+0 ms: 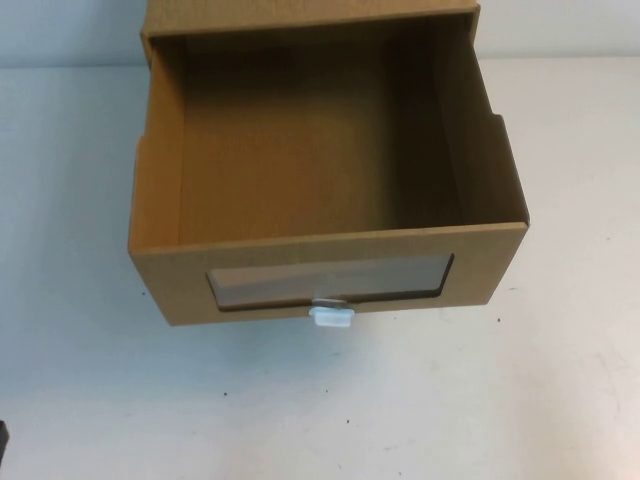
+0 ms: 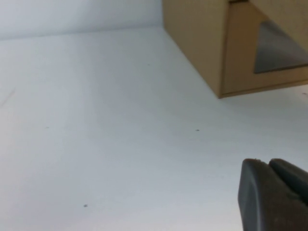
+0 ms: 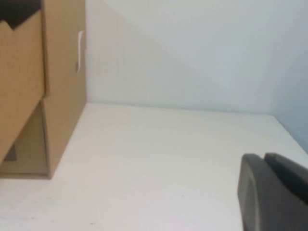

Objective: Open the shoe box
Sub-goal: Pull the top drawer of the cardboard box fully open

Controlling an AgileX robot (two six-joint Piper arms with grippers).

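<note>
The brown cardboard shoe box (image 1: pixel 160 200) lies in the middle of the table in the high view. Its drawer is slid out toward me and the inside is empty. The drawer's front panel has a clear window (image 1: pixel 330 280) and a small white pull tab (image 1: pixel 330 316). The outer sleeve (image 1: pixel 300 15) shows at the far edge. My left gripper (image 2: pixel 265 162) is shut on nothing, low over the table, well short of the box corner (image 2: pixel 197 43). My right gripper (image 3: pixel 262 156) is likewise shut and empty, away from the box (image 3: pixel 65 72) on its other side.
White tabletop (image 1: pixel 330 410) surrounds the box on the left, right and near sides. A pale wall (image 3: pixel 202 43) stands behind the table. A dark scrap (image 1: pixel 3 440) shows at the lower left edge of the high view.
</note>
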